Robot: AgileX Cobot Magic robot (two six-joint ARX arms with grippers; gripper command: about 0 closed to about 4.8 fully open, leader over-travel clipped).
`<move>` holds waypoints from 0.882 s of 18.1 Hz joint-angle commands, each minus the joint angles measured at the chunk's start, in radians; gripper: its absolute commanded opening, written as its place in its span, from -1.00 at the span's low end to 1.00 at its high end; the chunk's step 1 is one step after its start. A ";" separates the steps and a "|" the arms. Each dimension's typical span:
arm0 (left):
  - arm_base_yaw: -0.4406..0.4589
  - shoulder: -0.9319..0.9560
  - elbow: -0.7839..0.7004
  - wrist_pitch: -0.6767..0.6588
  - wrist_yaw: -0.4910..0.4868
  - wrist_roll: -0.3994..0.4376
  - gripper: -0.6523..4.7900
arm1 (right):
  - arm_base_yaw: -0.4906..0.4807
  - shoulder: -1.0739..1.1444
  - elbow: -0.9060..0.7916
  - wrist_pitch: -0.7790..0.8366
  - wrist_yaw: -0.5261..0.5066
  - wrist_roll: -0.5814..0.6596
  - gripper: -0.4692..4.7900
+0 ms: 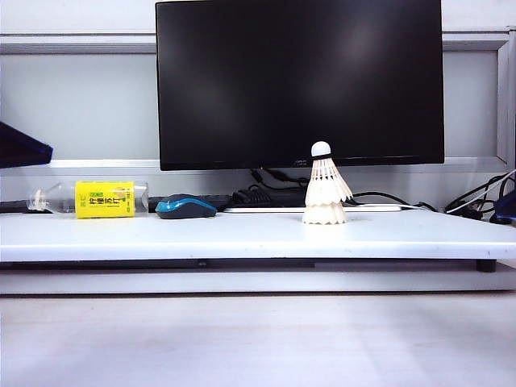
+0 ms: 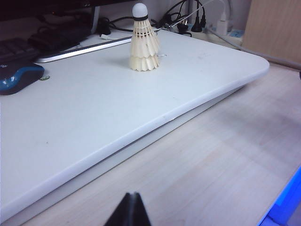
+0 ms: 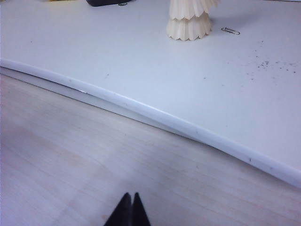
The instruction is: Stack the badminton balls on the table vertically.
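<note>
While both arms are sitting low over the pale wood-grain surface (image 3: 94,179) in front of the raised board, each pincer is showing only as a dark tip at the near edge of its wrist view. The left pincer (image 2: 130,209) is pressed together and pinching nothing. The right pincer (image 3: 128,209) is likewise pressed together and empty. Both are hanging well apart from the shuttlecocks, and only the left one is appearing in the exterior view.

Moving outward, the white counter (image 1: 161,234) is lying beyond the wood-grain surface, its thin rounded edge facing the pincers. On it, toward the right of the exterior view and in front of the black monitor (image 1: 298,81), the badminton balls (image 1: 325,189) are standing as one nested column. One shuttlecock is sitting inside the other, so two rings of feather skirt are showing, one above the other. Only the upper round cork tip with its dark band is visible. The column's long axis is running vertically, cork pointing up, wide skirt resting flat on the counter, which is likely what is keeping it steady. Judging by this, the stacking is looking done, and the arms are probably parked clear to avoid knocking it.

Farther left on the counter, a blue mouse (image 1: 185,206) is sitting flat and a bottle with a yellow label (image 1: 93,198) is lying on its side. A small paper clip (image 3: 230,31) is lying just beside the stack.
</note>
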 commanded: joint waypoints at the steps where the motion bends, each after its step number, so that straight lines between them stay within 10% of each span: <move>1: -0.001 0.001 -0.003 0.005 0.002 -0.006 -0.78 | 0.000 0.001 -0.002 0.011 0.002 0.000 -0.82; 10: 0.026 -0.011 -0.002 0.005 0.001 -0.006 -0.78 | 0.000 0.001 -0.002 0.011 0.002 0.000 -0.82; 16: 0.211 -0.095 -0.002 -0.011 0.005 -0.006 -0.78 | 0.000 0.001 -0.002 0.011 0.002 0.000 -0.82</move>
